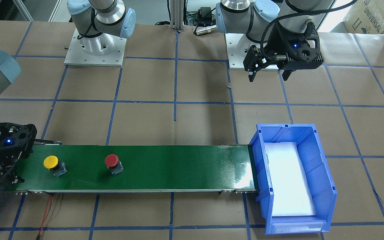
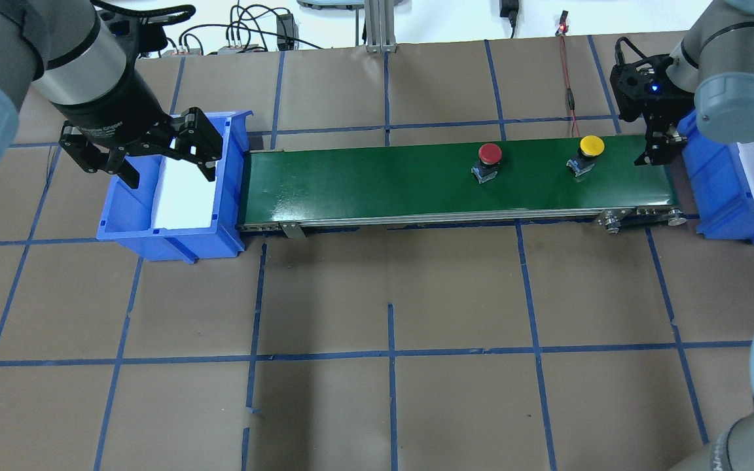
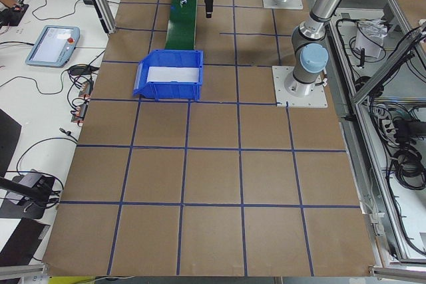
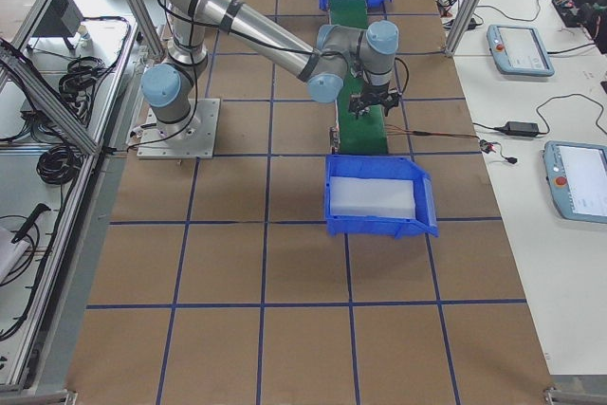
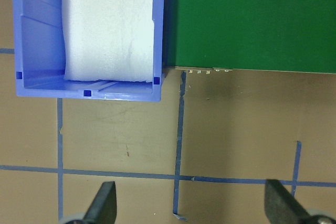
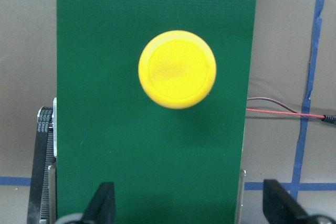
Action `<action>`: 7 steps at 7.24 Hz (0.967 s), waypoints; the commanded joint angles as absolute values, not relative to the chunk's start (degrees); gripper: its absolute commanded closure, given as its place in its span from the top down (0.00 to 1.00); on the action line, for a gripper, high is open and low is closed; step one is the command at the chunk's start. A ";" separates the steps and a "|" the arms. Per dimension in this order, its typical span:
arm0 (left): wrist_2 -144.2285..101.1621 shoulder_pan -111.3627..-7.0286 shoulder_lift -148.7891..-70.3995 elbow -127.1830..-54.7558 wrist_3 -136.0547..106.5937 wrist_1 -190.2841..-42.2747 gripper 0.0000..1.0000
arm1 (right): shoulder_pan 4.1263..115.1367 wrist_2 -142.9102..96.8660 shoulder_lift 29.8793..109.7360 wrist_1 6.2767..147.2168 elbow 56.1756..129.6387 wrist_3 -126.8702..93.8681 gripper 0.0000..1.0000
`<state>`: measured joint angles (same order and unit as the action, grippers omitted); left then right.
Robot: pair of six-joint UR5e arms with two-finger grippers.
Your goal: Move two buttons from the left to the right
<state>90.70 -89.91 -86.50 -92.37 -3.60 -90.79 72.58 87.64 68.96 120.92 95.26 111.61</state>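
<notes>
Two buttons stand upright on the green conveyor belt (image 2: 383,183). The yellow button (image 2: 591,146) (image 1: 51,162) is near the belt's right end, and the red button (image 2: 489,154) (image 1: 111,160) is a little further toward the middle. My right gripper (image 2: 655,157) (image 1: 5,178) hovers open over that belt end. In its wrist view the yellow button (image 6: 177,69) lies ahead of the spread fingertips (image 6: 105,203), untouched. My left gripper (image 2: 171,176) (image 1: 268,76) hangs open and empty above the table near the left blue bin (image 2: 226,196).
A second blue bin (image 2: 717,196) with white foam sits past the belt's right end, under my right arm. A red and black wire (image 1: 45,216) trails off the belt's far side. The table is brown paper with a blue tape grid.
</notes>
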 commanded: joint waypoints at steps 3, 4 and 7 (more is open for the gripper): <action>90.79 -89.91 -86.48 -92.37 -3.60 -90.79 0.99 | 72.86 87.63 68.56 121.11 95.98 111.88 1.00; 90.79 -90.00 -86.48 -92.37 -3.60 -90.88 0.99 | 72.86 88.24 68.73 121.11 95.80 112.58 1.00; 90.79 -90.00 -86.48 -92.37 -3.52 -90.79 0.99 | 72.86 88.33 67.68 121.03 95.89 112.76 1.00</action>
<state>90.79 -89.94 -86.48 -92.37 -3.55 -90.84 72.86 88.20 68.09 121.09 95.88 112.73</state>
